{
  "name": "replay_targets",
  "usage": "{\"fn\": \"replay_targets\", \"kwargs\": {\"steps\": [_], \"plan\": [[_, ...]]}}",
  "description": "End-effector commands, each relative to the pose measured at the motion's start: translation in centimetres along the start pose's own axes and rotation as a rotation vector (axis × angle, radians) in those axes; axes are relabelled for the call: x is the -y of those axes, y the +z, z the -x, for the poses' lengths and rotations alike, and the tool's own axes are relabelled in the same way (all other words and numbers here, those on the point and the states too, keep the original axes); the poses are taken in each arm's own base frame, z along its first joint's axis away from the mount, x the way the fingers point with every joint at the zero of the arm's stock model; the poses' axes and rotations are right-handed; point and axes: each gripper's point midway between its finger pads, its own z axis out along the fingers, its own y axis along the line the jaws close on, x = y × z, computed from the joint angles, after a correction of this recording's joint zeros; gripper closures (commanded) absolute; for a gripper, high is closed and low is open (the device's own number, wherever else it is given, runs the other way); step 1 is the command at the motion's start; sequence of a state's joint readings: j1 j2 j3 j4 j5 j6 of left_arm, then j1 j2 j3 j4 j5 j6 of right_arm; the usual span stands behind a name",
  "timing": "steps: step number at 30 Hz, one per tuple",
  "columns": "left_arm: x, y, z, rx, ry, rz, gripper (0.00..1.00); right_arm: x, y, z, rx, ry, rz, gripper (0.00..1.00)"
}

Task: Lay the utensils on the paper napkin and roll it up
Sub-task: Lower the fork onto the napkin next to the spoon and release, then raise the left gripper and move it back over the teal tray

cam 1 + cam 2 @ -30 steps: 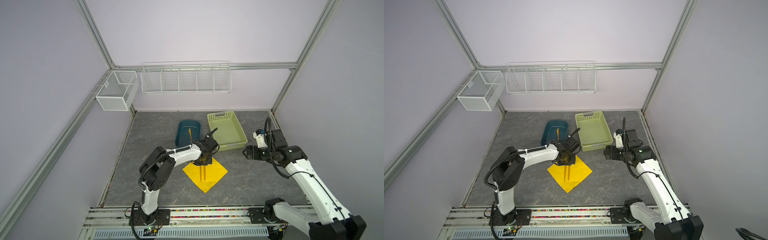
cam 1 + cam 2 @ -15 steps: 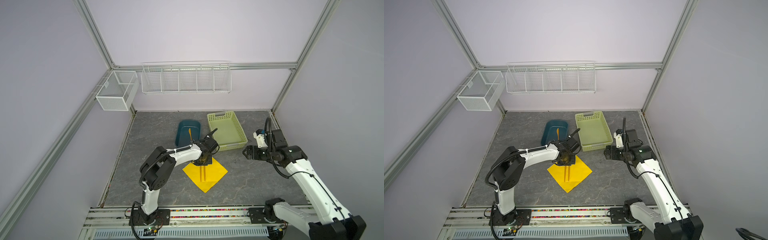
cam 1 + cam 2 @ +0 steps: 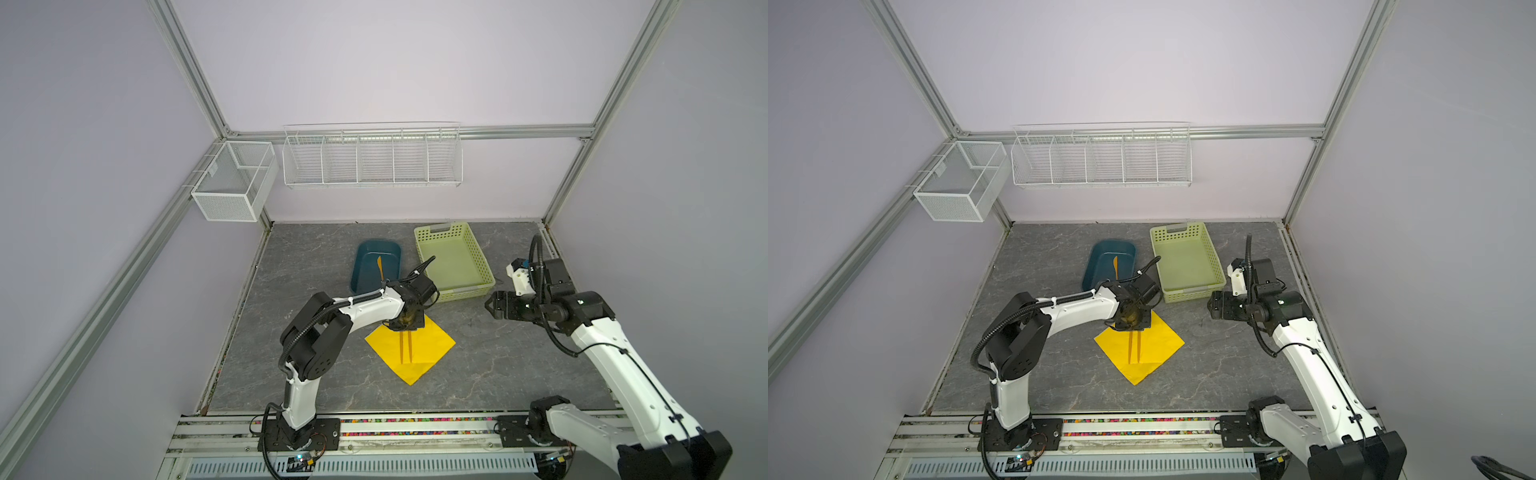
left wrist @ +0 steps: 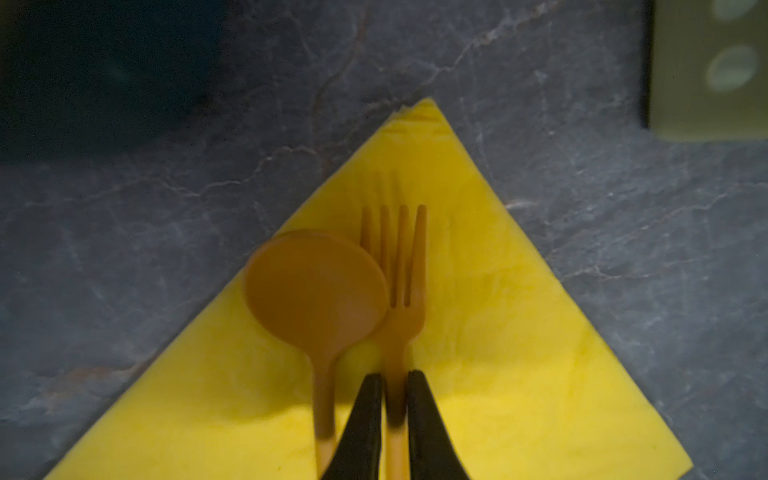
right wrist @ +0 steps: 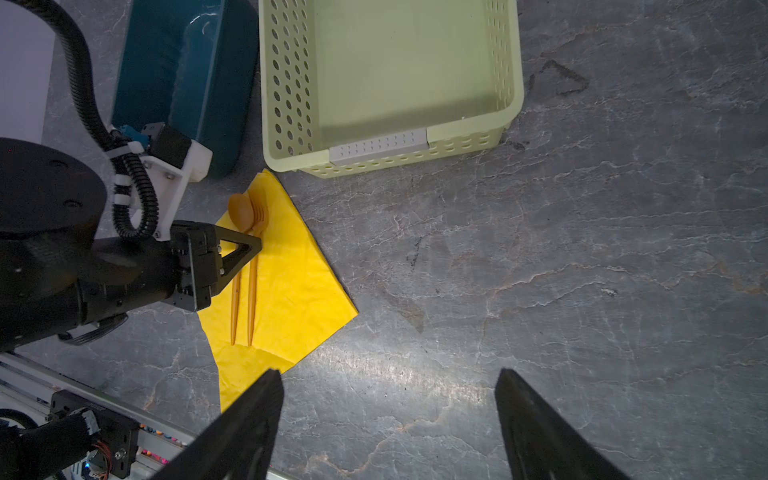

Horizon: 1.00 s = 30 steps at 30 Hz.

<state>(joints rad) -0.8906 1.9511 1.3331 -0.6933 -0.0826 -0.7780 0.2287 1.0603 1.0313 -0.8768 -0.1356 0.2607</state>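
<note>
Left gripper (image 4: 395, 376) narrowly straddles the fork (image 4: 401, 307) handle, spoon (image 4: 316, 286) just beside it, likely aligning them on the napkin (image 4: 519, 353). I cannot tell if it pinches. Right gripper (image 5: 389, 371) is spread, empty.

Left fingers (image 4: 368, 419) nearly together, maybe gripping; right fingers (image 5: 536, 424) spread.

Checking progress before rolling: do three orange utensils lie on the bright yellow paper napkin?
No, only the orange round-bowled spoon and orange fork lie on the napkin.

You've got spoon (image 4: 316, 286) and fork (image 4: 401, 299) side by side on napkin (image 3: 428, 345), mid-frame; knife (image 3: 379, 266) in tub (image 3: 365, 276) behind it; basket (image 3: 465, 292) right of tub.
</note>
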Motion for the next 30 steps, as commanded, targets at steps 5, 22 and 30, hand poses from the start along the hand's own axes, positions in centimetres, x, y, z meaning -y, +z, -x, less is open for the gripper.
{"fn": "replay_targets", "kwargs": {"steps": [5,22,30], "plan": [[0.0,0.0,0.4,0.008,-0.011,0.027,0.85,0.0,0.3,-0.1,0.000,-0.016,0.012,0.16],[0.5,-8.3,3.2,0.137,0.013,-0.015,0.83,-0.1,-0.3,0.5,0.031,-0.009,0.012,0.17],[-1.6,-14.6,5.7,0.250,0.032,0.005,0.83,-1.7,-0.5,1.0,0.039,0.026,0.100,0.22]]}}
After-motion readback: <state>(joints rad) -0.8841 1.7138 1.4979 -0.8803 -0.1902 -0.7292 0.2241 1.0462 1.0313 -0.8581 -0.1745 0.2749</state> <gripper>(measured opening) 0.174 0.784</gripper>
